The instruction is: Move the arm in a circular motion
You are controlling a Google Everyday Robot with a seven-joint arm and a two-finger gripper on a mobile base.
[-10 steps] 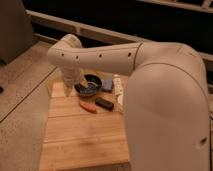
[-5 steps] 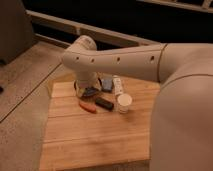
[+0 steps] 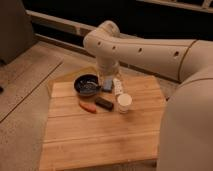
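Here arm (image 3: 150, 50) bends down; end effector (image 3: 106, 80) above table (image 3: 100, 140).

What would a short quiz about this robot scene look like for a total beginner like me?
1. True or false: the arm reaches over the wooden table.
2. What stands nearest the white cup: A dark bowl, B black block, C orange object?
3. Can the gripper be seen?

Key: 1 true. 2 B. 3 Yes; it is the lower end of the arm's downward segment, above the table's far side.
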